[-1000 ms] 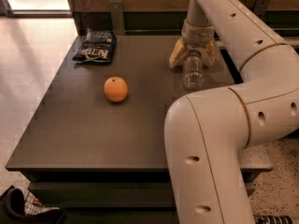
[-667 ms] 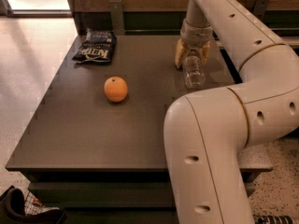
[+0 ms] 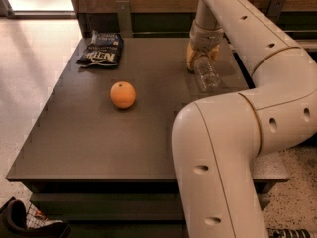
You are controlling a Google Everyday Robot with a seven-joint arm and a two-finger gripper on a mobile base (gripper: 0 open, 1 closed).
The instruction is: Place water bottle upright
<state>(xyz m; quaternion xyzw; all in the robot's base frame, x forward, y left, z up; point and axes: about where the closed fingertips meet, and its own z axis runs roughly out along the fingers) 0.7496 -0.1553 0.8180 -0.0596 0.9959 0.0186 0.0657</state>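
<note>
1. Gripper (image 3: pixel 202 58): located over far-right part of table (image 3: pixel 99 148), pointed down. Yellowish fingers (image 3: pixel 191 58) are seen either side of the bottle's top end. Jaws are judged narrow, closed on that end.
2. Water bottle (image 3: pixel 207 76): held at the jaws, clear ribbed body extending toward camera from them. Long axis is roughly level, not vertical. Whether the base touches the tabletop can't be told.
3. Key relation: bottle is in front of jaws, with its axis roughly level. Judged req'd: wrist to be turned until the base sits flat under the cap, then lowered before release.
4. Orange (image 3: pixel 123 94): well apart from jaws, leftward in view and nearer camera. Not in the way.
5. Chip bag (image 3: pixel 100 51): far-left corner, well apart from jaws. Not in the way.
6. Arm (image 3: pixel 233 148): large elbow section is set nearer camera than jaws; part of the table's right side is hidden by it.
7. Risk (judgement): light bottle, narrow base. Tipping is likely if it's released while tilted.
</note>
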